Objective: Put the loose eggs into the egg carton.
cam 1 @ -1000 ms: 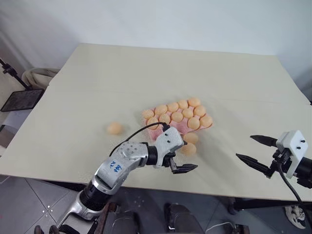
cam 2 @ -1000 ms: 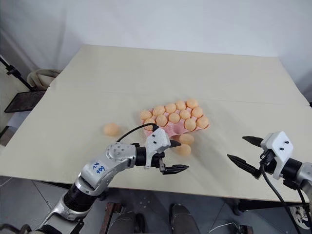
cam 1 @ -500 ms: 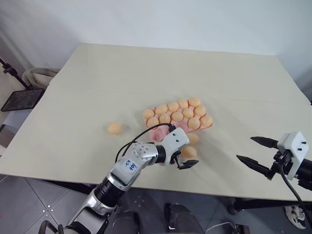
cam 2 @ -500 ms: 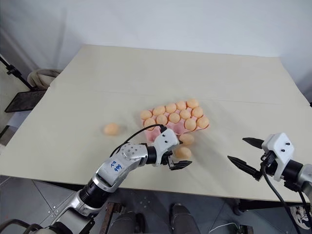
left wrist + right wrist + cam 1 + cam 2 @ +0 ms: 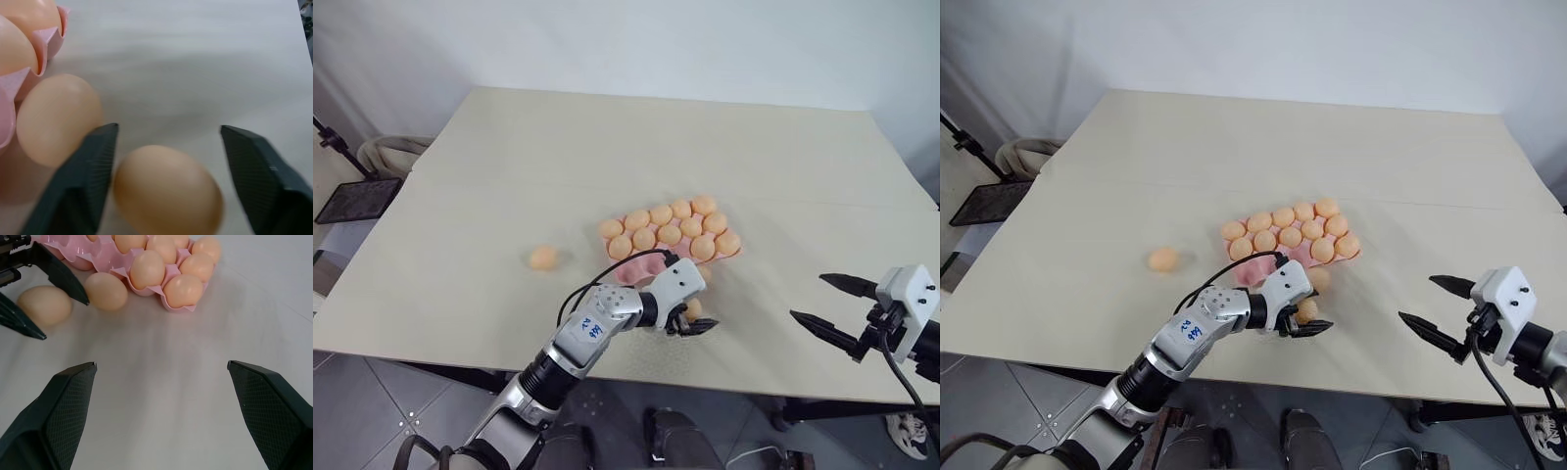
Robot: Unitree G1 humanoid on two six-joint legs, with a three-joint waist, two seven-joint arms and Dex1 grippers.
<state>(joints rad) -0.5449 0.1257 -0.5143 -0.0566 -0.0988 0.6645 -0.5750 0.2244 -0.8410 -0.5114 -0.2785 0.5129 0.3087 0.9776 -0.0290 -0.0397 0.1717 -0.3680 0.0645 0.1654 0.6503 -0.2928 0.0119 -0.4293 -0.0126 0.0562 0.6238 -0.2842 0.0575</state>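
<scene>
Step in hand: left hand [image 5: 166, 147] half-closed astride a loose egg [image 5: 168, 191] on the counter [image 5: 509, 176] just beside the egg carton [image 5: 646, 264], one finger touching, grip incomplete; right hand [image 5: 161, 367] wide open, empty; next: finish closing, lift to an empty cup.

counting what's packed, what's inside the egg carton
The egg carton holds pale-orange eggs filling its two far rows. The near row shows two eggs at its right end and bare pink cups to their left, partly covered by the left gripper, so its contents can't be fully seen.

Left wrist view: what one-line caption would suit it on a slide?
Two black fingers straddle a loose egg on the table, beside another egg at the pink carton's edge.
</scene>
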